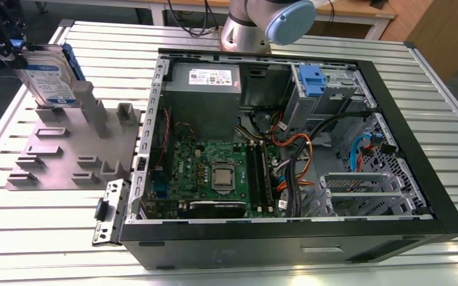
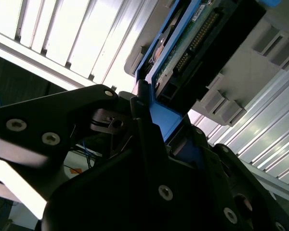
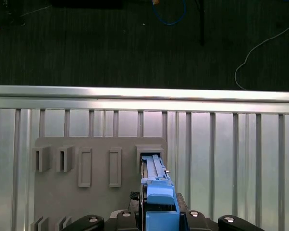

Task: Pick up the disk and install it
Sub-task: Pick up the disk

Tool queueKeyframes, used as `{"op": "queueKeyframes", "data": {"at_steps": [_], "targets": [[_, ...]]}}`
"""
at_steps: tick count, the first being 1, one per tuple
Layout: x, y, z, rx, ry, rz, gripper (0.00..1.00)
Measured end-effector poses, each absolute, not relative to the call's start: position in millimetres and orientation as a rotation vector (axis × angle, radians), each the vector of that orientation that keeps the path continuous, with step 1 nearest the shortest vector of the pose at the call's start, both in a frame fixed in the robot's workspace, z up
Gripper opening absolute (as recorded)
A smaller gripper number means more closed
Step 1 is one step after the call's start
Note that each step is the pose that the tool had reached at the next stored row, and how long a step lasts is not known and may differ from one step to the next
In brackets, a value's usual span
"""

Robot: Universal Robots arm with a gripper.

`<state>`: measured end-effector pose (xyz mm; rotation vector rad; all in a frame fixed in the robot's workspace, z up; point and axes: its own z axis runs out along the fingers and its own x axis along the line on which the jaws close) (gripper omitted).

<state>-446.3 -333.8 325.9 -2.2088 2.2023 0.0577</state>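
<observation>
We see the gripper (image 1: 0, 46) at the exterior view's far left, sitting right on the top edge of the disk (image 1: 50, 80). The disk stands on end in a slot of the grey stand (image 1: 70, 155), long axis vertical, so it hangs straight below the gripper. The computer case (image 1: 420, 143) lies well apart, twd the exterior view's right. In the second wrist view the fingers (image 2: 140, 103) press on both sides of the disk's blue rail, so we judge it clamped on the disk. Lower end is at the slot; can't tell if it's lifted clear.
</observation>
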Motion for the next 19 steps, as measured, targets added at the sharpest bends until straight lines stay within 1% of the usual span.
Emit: {"op": "queueKeyframes", "data": {"at_steps": [19], "targets": [[-446.1,-333.7,334.3,-2.209,2.203,0.057,0.36]]}}
